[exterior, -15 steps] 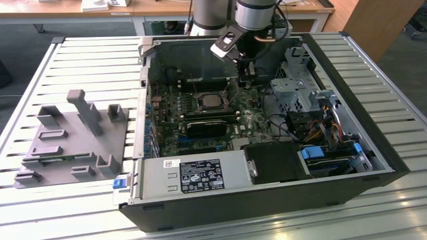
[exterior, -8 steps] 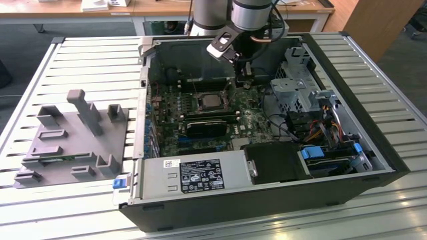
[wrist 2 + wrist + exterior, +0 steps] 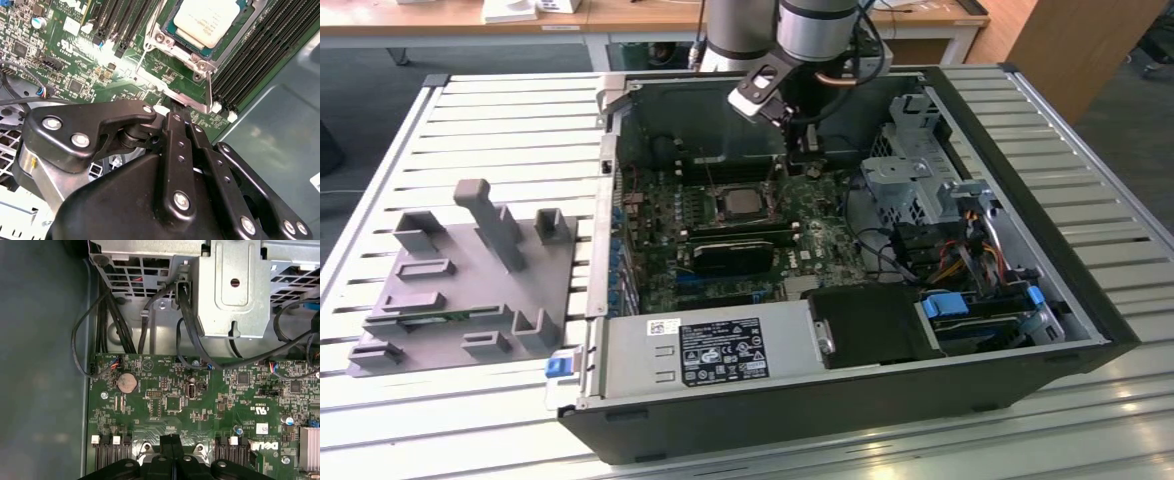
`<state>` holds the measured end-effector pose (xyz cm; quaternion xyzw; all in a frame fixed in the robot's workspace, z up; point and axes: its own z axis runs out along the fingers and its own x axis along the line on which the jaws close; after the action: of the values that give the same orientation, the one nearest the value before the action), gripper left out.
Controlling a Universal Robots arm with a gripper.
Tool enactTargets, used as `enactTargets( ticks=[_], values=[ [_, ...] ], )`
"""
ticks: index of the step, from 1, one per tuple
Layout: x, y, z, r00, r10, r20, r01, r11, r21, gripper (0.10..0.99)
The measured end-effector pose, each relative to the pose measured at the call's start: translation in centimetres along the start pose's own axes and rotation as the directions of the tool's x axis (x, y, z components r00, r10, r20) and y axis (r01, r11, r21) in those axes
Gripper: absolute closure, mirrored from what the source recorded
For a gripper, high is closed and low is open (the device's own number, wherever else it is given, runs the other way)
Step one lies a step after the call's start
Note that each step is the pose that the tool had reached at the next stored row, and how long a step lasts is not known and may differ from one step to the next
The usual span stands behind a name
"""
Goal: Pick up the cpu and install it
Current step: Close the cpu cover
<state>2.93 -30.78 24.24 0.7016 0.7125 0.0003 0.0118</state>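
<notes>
a slatted metal table (image 3: 1101,150) stands on grey floor (image 3: 360,80), wooden desks (image 3: 640,15) behind.

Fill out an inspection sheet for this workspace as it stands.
Surface: slatted metal table carrying an open computer case.
Job's things: cpu lies in the socket frame on the motherboard.
Clutter: grey holder blocks on the table, to the exterior view's left of the case.
Grippers: tool shut, empty, tip at the socket frame's edge; contact cannot be told.
Cables: black leads run from the drive cage to the motherboard; coloured bundle inside the case, on the exterior view's right.
Surroundings: wooden desks behind the table.
</notes>
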Motion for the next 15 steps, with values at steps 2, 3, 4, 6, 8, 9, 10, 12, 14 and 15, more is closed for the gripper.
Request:
enactTargets(
  ticks=[2, 3, 4, 6, 8, 9, 10, 12, 14, 15],
  values=[
    [0.0, -0.16, 0.01, 1.0, 0.0, -0.0001, 0.0, 1.0, 0.0, 0.98],
    [0.0, -0.25, 0.02, 1.0, 0.0, -0.0001, 0.0, 1.0, 0.0, 0.98],
    [0.01, -0.32, 0.03, 1.0, 0.0, -0.0003, 0.0, 1.0, 0.0, 0.98],
    [0.01, -0.45, 0.04, 1.0, 0.0, -0.0003, 0.0, 1.0, 0.0, 0.98],
    [0.01, -0.57, 0.05, 1.0, 0.0, -0.0004, 0.0, 1.0, 0.0, 0.98],
    [0.01, -0.65, 0.06, 1.0, 0.0, -0.0006, 0.0, 1.0, 0.0, 0.98],
    [0.01, -0.73, 0.07, 1.0, 0.0, -0.0008, 0.0, 1.0, 0.0, 0.98],
    [0.01, -0.9, 0.07, 1.0, 0.0, -0.0011, 0.0, 1.0, 0.0, 0.98],
    [0.02, -1.05, 0.08, 1.0, 0.0, -0.0011, 0.0, 1.0, 0.0, 0.98],
    [0.02, -1.12, 0.08, 1.0, 0.0, -0.001, 0.0, 1.0, 0.0, 0.98]
  ],
)
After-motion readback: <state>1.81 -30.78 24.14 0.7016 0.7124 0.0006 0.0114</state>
